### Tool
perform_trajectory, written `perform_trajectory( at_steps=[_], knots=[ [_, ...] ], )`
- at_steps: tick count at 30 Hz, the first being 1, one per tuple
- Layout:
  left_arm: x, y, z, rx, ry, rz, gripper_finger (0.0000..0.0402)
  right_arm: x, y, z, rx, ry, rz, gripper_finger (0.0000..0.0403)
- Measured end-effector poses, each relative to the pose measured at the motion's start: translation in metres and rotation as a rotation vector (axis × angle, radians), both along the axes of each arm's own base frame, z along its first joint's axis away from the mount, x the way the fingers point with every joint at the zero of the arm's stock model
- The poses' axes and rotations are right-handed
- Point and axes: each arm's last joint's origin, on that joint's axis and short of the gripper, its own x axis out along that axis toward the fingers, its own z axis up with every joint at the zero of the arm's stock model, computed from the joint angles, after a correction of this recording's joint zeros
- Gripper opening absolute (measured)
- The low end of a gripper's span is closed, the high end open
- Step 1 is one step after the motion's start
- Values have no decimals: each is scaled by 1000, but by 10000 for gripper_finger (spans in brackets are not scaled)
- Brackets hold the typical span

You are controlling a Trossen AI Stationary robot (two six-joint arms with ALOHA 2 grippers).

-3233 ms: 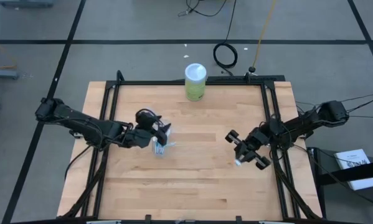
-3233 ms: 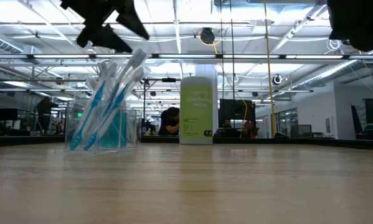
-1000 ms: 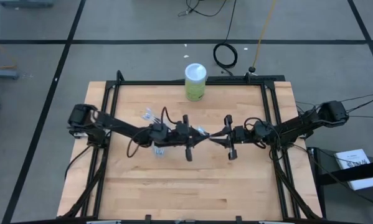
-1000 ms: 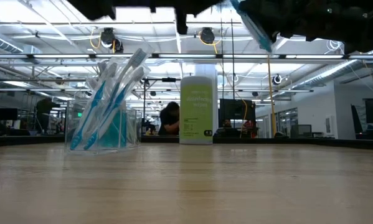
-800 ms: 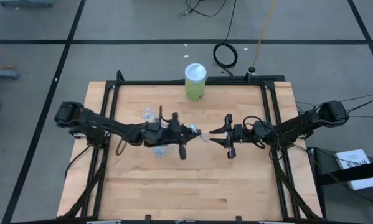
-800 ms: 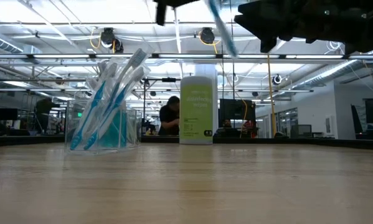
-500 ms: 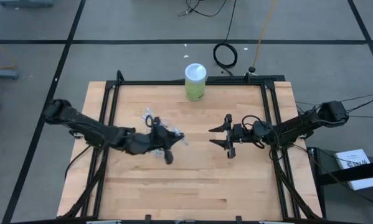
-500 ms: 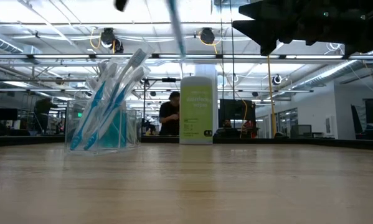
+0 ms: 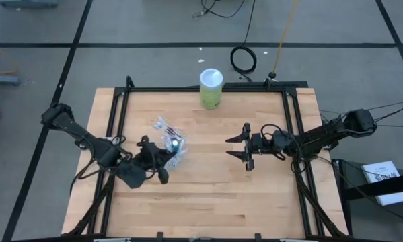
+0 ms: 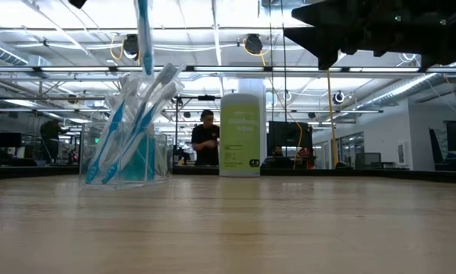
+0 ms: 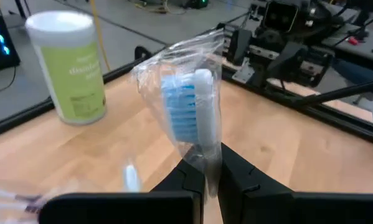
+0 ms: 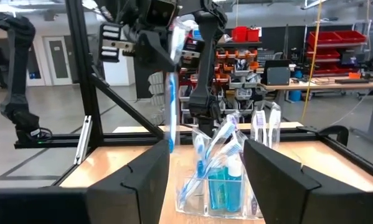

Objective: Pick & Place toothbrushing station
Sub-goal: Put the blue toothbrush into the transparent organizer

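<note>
In the left wrist view, the left gripper (image 11: 212, 177) was clamped tight on the handle of a wrapped toothbrush (image 11: 195, 106), its two dark fingers meeting around the slim white stem. The brush stood upright between them, blue bristles and white head sealed in a crinkled clear sleeve. Seen from above, this gripper (image 9: 162, 163) hung just beside the clear plastic cup (image 9: 173, 144) on the left half of the wooden table (image 9: 208, 195), with the brush held above the cup's contents. In the low view the held brush (image 10: 143, 34) hung straight down over the cup (image 10: 126, 156), its tip near the tops of the blue-and-white toothbrushes (image 10: 140, 114) that leaned in a fan inside.

A second earlier both grippers had met at mid-table on this brush; since then the left arm had drawn back with it toward the cup.

The right gripper (image 9: 239, 147) hovered right of centre, well apart from the cup, its jaws spread wide and holding nothing; they had been nearly closed a second before. Its wrist view looked between its blocky dark fingers (image 12: 142, 177) at the cup (image 12: 218, 186), where a teal tube (image 12: 218, 186) with a white cap stood among the brushes.

Farther back, near the table's far edge, stood a smooth green canister (image 9: 211, 88) with a white lid. Beyond the table a person (image 10: 205, 143) stood in the room.
</note>
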Motion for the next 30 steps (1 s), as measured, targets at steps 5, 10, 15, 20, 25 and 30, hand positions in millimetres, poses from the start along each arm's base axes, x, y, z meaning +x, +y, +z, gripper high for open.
perform_trajectory(
  at_steps=[5, 10, 15, 20, 25, 30],
  knots=[
    [-6, 4, -14, -41, 69, 67, 15, 0, -3, -1, 30, 7, -10, 197],
    [-5, 8, -30, -60, 108, 137, 15, 1, -4, -1, 28, 14, -11, 193],
    [0, 13, -49, -82, 151, 171, 15, 1, -4, -1, 24, 15, -11, 188],
    [1, 19, -67, -135, 186, 208, 18, 1, -4, -1, 23, 15, -11, 187],
    [4, 20, -81, -167, 193, 231, 15, 1, -4, -1, 23, 15, -11, 185],
    [7, 17, -90, -186, 216, 237, 24, 1, -4, -2, 22, 22, -12, 185]
  ],
)
